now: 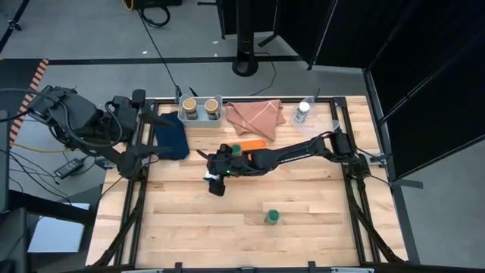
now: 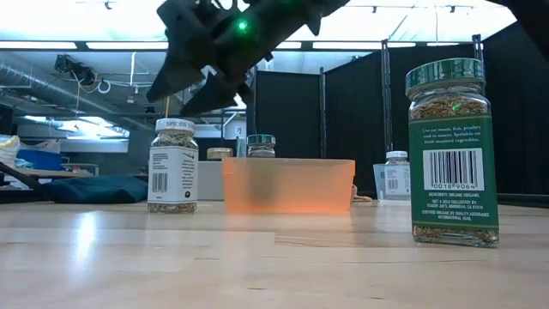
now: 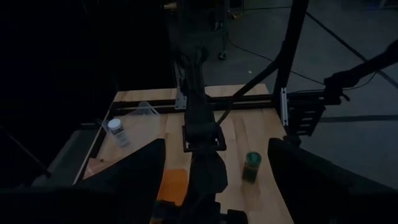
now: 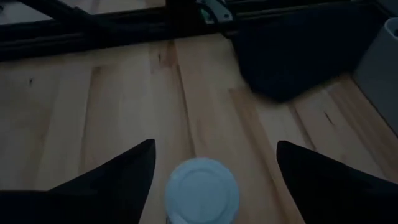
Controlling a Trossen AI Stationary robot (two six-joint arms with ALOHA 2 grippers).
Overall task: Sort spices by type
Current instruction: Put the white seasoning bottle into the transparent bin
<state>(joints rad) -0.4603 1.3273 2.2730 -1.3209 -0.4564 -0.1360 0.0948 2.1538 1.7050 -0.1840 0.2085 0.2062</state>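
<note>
Right gripper [image 1: 215, 180]: reaching in from 3 o'clock to the table's middle, hanging over a white-capped jar; fingers spread wide, one on each side of the cap in the right wrist view, gripping nothing.
White-capped jar under it [image 4: 202, 190]: upright on bare wood, cap between the two dark fingers without touching them (in the low view [image 2: 172, 165] it stands at 9 o'clock of the orange tray).
Left gripper [image 1: 148, 154]: parked at the table's 9 o'clock edge, just beside the dark blue cloth; fingers wide apart in the left wrist view, holding nothing.
Green-capped jar, loose [image 1: 272, 218]: alone on the boards at about 5 o'clock of the right gripper, well apart from everything else; big in the low view [image 2: 452, 151], label facing the camera.
Green-capped jar, in the tray [image 1: 236, 149]: cap showing in the orange tray, partly hidden by the right arm.
Orange tray [image 1: 253, 142]: near the table's middle, at 12 to 1 o'clock of the right gripper.
Tan-capped jars [image 1: 189, 106]: two, side by side in the pale grey bin [image 1: 201, 120] at the table's 12 o'clock edge.
Second white-capped jar [image 1: 303, 110]: upright near the 1 o'clock corner, just beside the pink cloth.
Pink cloth [image 1: 256, 116]: folded, between the bin and that jar.
Dark blue cloth [image 1: 170, 140]: at 10 o'clock of the table's middle.
</note>
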